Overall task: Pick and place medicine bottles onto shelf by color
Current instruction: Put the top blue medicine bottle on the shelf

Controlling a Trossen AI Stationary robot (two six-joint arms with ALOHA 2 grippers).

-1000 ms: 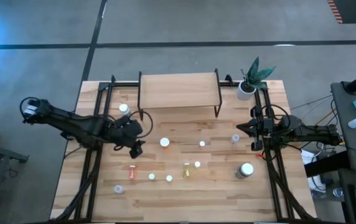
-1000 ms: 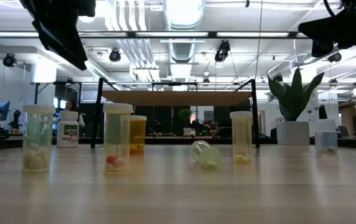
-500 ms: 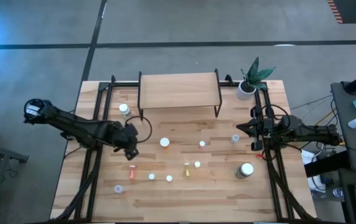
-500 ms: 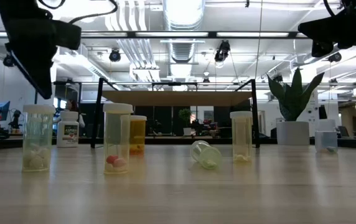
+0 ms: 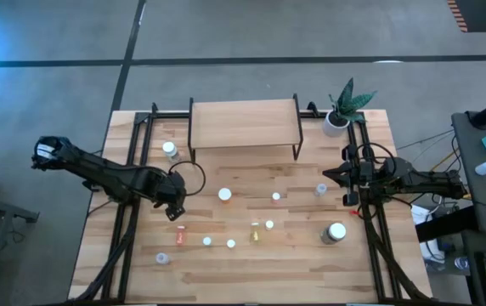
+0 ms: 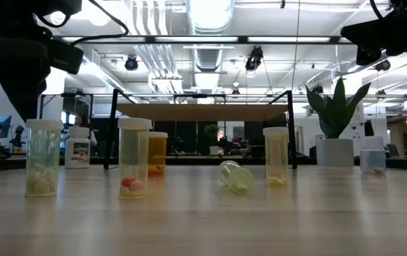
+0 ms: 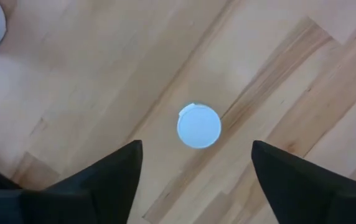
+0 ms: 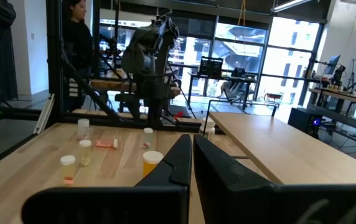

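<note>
High view: the counter [image 5: 251, 263] carries an empty shelf [image 5: 244, 123] at 12 o'clock and loose medicine bottles [image 5: 230, 243] mid-board. A second ago the left tool [image 5: 176, 206] hung nearer the centre; it has drawn back toward 9 o'clock and now hovers, spread wide, above a white-capped bottle [image 7: 198, 126], likely its pick. The right tool [image 5: 335, 176] waits at 3 o'clock, pressed closed.

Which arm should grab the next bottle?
Left. The left gripper hangs open above a white-capped bottle, while the right gripper waits shut at the table's right edge.
</note>
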